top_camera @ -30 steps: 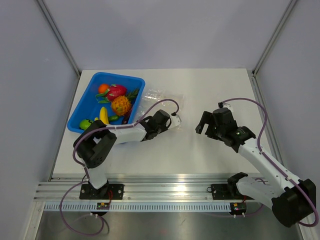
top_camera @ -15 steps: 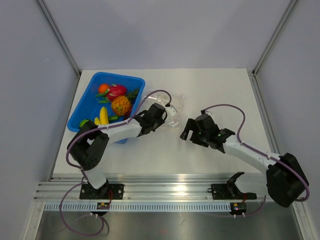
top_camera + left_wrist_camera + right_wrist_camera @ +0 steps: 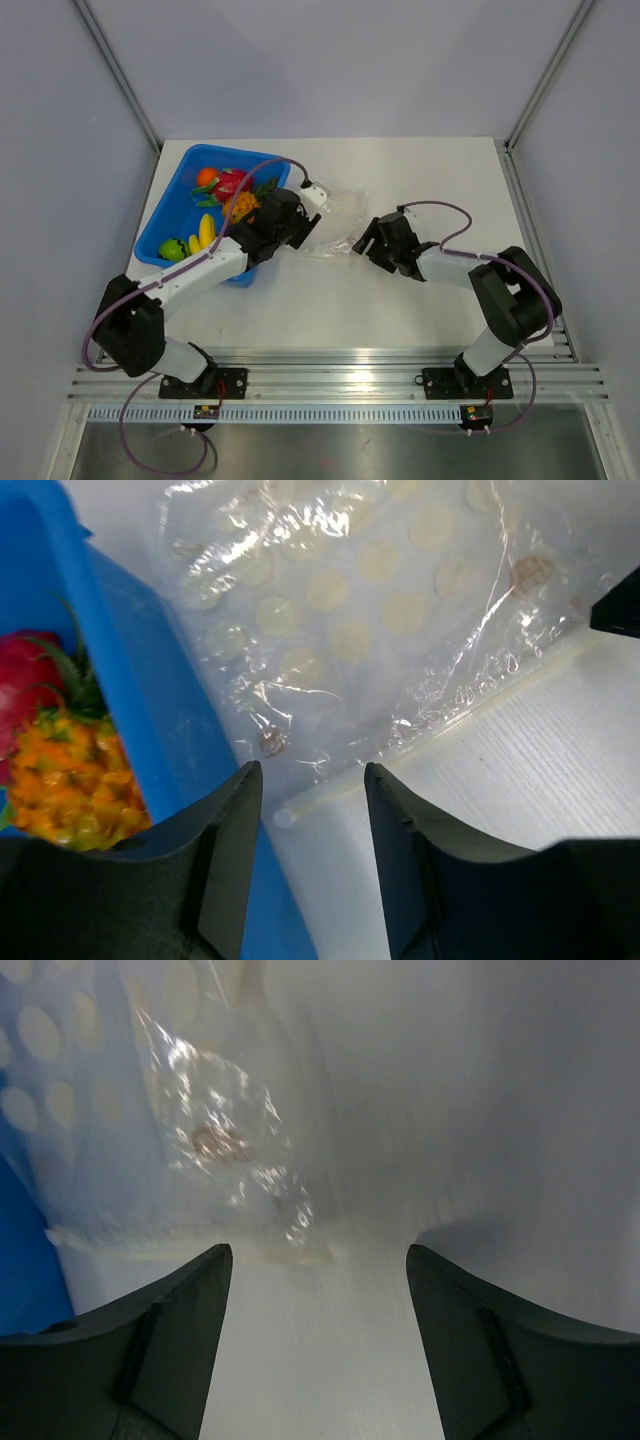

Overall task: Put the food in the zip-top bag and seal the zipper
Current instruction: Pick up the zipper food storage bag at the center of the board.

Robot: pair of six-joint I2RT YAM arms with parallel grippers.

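Both arms now reach in toward the zip-top bag [image 3: 335,215], flat on the table [image 3: 420,170] beside the blue bin [image 3: 165,220] w/ the food [image 3: 225,195]. Left gripper [image 3: 308,775] is part-open, right gripper [image 3: 318,1260] wide, both empty at the zipper [image 3: 450,720]. Bin wall crowds the left one.

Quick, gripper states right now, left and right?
Left gripper: open, holding nothing.
Right gripper: open, holding nothing.

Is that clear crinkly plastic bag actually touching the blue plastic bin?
Touching. In the left wrist view the clear crinkly plastic bag lies up against the blue plastic bin, no gap.
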